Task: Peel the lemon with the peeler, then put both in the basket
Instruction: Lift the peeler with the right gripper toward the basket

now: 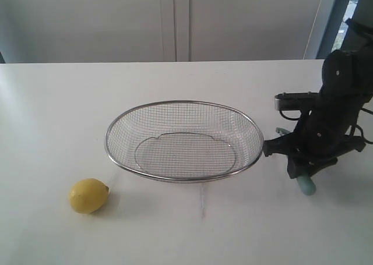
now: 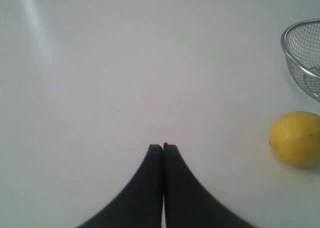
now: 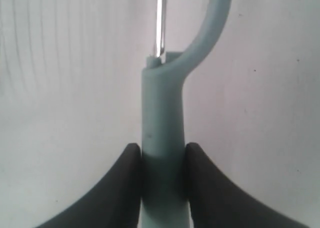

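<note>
The yellow lemon (image 1: 88, 195) (image 2: 295, 138) lies on the white table, front left of the basket. The silver wire-mesh basket (image 1: 113, 123) (image 2: 289, 52) stands in the middle of the table with nothing in it. My right gripper (image 3: 162, 149) (image 1: 301, 166) is low over the table just right of the basket, shut on the pale teal handle of the peeler (image 3: 162, 112) (image 1: 306, 186). The peeler's curved head and metal blade (image 3: 160, 22) point away from the wrist. My left gripper (image 2: 163, 147) is shut on nothing, above bare table beside the lemon, and does not show in the exterior view.
The table's far edge (image 1: 163, 62) meets a pale wall with cabinet doors. A window frame (image 1: 326, 14) stands at the back right. The right arm's black body (image 1: 338, 96) rises beside the basket's right rim.
</note>
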Controlling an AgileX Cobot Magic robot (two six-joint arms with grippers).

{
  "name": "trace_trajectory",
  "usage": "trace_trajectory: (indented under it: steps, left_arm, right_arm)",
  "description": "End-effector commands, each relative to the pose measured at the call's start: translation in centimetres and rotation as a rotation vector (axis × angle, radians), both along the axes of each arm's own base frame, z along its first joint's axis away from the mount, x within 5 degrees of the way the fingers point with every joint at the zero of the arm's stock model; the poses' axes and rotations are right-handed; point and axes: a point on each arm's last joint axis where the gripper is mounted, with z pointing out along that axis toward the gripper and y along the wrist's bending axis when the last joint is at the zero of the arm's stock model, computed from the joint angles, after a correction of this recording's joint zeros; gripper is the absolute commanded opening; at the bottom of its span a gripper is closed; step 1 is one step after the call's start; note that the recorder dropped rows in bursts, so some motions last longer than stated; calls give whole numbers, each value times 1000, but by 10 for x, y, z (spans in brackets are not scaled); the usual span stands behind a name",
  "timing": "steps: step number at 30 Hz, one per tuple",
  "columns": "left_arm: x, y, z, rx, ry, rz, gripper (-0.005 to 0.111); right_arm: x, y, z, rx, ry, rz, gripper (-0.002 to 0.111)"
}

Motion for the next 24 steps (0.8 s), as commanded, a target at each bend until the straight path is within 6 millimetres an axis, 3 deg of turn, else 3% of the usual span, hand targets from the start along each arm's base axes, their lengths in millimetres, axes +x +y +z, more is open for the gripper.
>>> trace_trajectory:
  steps: [1, 14, 24]
  left_arm:
    - [0, 0, -1, -2, -1, -5, 0]
    - [0, 0, -1, -2, -1, -5, 0]
    - [0, 0, -1, -2, -1, -5, 0]
  right_arm:
    - [-6, -1, 19, -2, -31, 7, 0]
    - [-35, 0, 85, 87, -129, -20, 0]
    - [-50, 15, 102, 278, -70, -31, 0]
